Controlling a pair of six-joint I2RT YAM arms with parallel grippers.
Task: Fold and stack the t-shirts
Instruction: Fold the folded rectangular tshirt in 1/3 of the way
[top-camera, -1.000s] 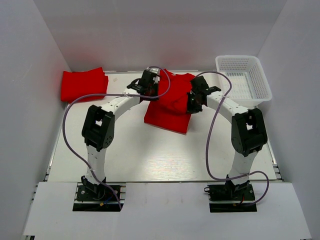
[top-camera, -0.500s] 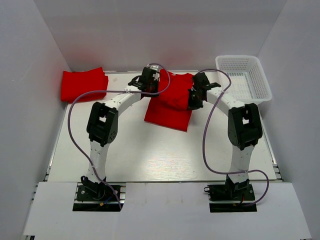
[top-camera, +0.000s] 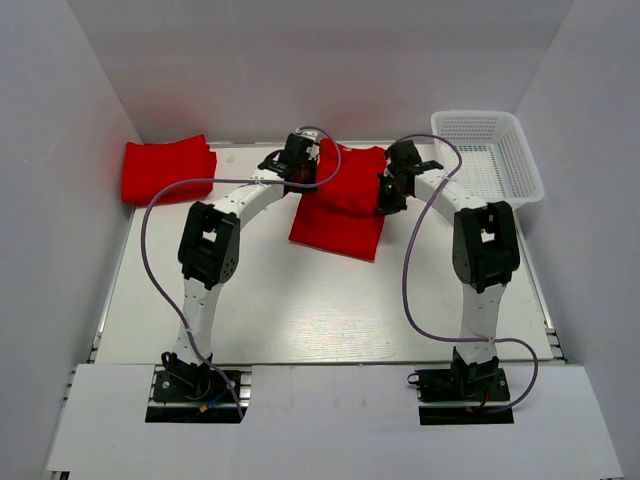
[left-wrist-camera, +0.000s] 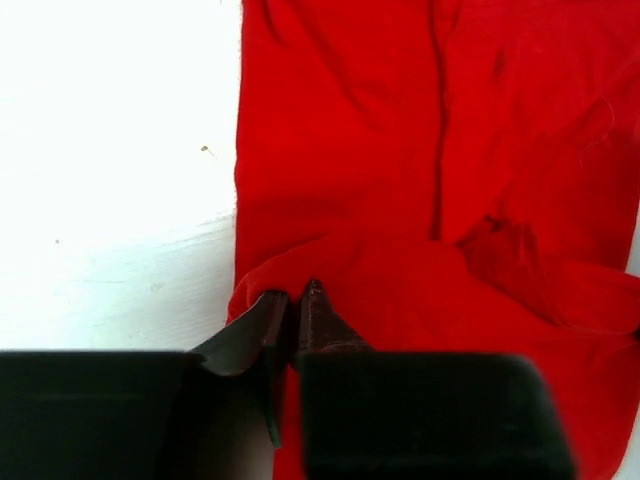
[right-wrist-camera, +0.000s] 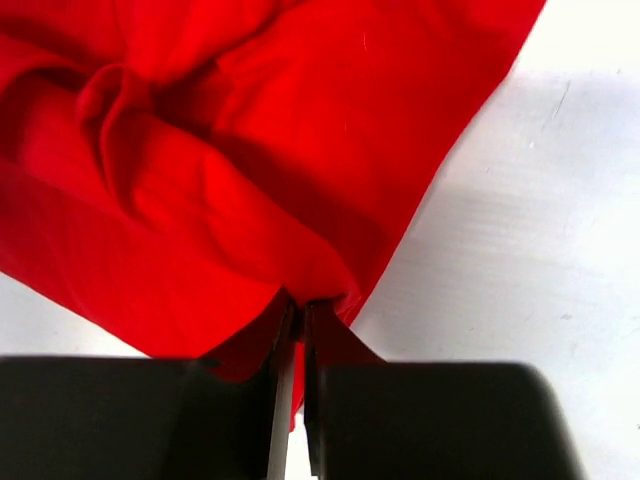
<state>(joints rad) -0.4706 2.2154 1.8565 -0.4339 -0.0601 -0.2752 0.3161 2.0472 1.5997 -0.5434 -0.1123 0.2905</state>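
A bright red t-shirt (top-camera: 345, 205) lies partly folded at the back middle of the table. My left gripper (top-camera: 312, 172) is shut on its left edge, and the pinched fold of the t-shirt (left-wrist-camera: 400, 270) bunches at the left gripper (left-wrist-camera: 295, 295) tips. My right gripper (top-camera: 385, 195) is shut on the shirt's right edge; the red t-shirt (right-wrist-camera: 220, 170) hangs from the right gripper (right-wrist-camera: 298, 303) in loose folds. A second red t-shirt (top-camera: 167, 168) lies folded at the back left.
A white mesh basket (top-camera: 520, 165) stands at the back right, close to the right arm. White walls close in the table on the left, back and right. Purple cables loop from both arms over the table.
Both grippers have carried the shirt's held edges a little toward the back wall, laying more cloth over the lower layer. Both arms have stretched farther forward.
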